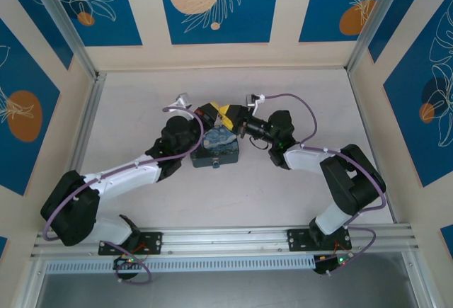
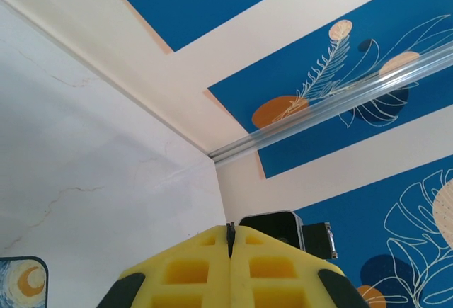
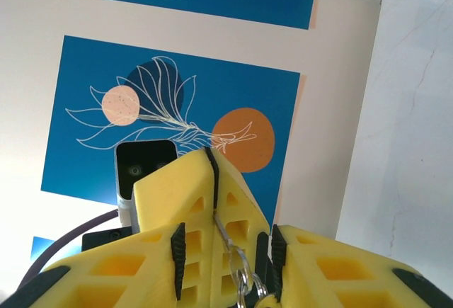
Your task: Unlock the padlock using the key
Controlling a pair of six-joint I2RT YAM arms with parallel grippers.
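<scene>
Left gripper [image 2: 230, 241]: jaws pressed together, pinching the key [image 3: 239, 276]. Right gripper [image 3: 226, 251]: jaws spread either side of it. We judge a mistimed handover could let the key slip and drop.

The left end effector [image 2: 230, 231] is of matt yellow plastic, moulded in hollow cells. The right end effector [image 3: 226, 280] is the same, with black ribbed strips. A thin ring [image 3: 245, 288] shines as bare silvery metal. The tabletop [image 1: 141, 110] looks smooth and pale, faintly veined like stone. The rail [image 1: 226, 241] is shiny ribbed aluminium.
</scene>
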